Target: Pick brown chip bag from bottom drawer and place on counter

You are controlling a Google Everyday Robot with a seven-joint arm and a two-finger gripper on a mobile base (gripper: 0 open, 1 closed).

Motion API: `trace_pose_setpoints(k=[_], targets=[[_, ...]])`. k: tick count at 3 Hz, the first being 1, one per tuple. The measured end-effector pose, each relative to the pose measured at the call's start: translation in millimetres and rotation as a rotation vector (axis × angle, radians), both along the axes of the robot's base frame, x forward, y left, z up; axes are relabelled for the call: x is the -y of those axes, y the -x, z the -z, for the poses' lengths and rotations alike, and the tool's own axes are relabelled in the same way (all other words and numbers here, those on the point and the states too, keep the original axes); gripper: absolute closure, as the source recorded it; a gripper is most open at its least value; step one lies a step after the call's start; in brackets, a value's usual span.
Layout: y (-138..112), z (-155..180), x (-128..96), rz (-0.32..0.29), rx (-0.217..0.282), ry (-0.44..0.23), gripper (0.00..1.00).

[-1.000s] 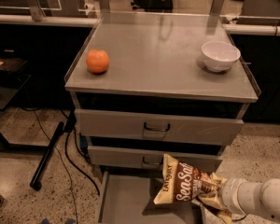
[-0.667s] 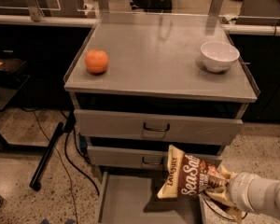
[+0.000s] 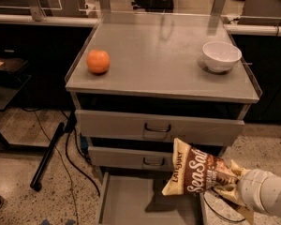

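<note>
- While the bottom drawer [image 3: 131, 200] is standing pulled out beneath the lower drawer front [image 3: 131, 157], the brown chip bag [image 3: 199, 175] is hanging in the air over the drawer's right half, clear of the flat floor and tilting up toward the left
- Gripper [image 3: 235, 187]: sitting at the lower right of the view, at the end of the white arm [image 3: 267, 199], with its jaws clamping tight on the bag's crumpled right end and nothing else in their hold
- Change over the last second: the bag is riding higher and a little further right than it was, its top corner now overlapping the lower drawer front in the view, and the arm is drawing toward the right edge with it
- Meaning for the task: the pick is reading as done and the lift out of the drawer as under way, while the placing is not yet begun
- Counter [image 3: 159, 50]: lying well above the bag and carrying an orange [image 3: 98, 61] at the left and a white bowl [image 3: 221, 56] at the right; the bare stretch between them is offering, by judgement, the likeliest room for the bag
</note>
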State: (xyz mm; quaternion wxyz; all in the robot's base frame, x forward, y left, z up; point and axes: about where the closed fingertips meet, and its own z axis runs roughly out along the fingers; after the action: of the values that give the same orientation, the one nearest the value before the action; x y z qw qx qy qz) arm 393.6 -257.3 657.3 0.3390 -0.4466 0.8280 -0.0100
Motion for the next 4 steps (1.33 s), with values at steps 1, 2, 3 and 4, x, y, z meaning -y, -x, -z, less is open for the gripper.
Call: trace_pose_setpoints(k=[1, 2, 3, 4], targets=[[-5.8, -10.3, -0.1, 0.028, -0.001, -0.027, 1.00], [-19.3, -59.3, -4.6, 0.063, 0.092, -0.080, 1.00], [-17.0, -120.8, -14.7, 0.042, 0.210, -0.080, 1.00], [-11.8, -123.1, -10.4, 0.046, 0.221, -0.068, 1.00]])
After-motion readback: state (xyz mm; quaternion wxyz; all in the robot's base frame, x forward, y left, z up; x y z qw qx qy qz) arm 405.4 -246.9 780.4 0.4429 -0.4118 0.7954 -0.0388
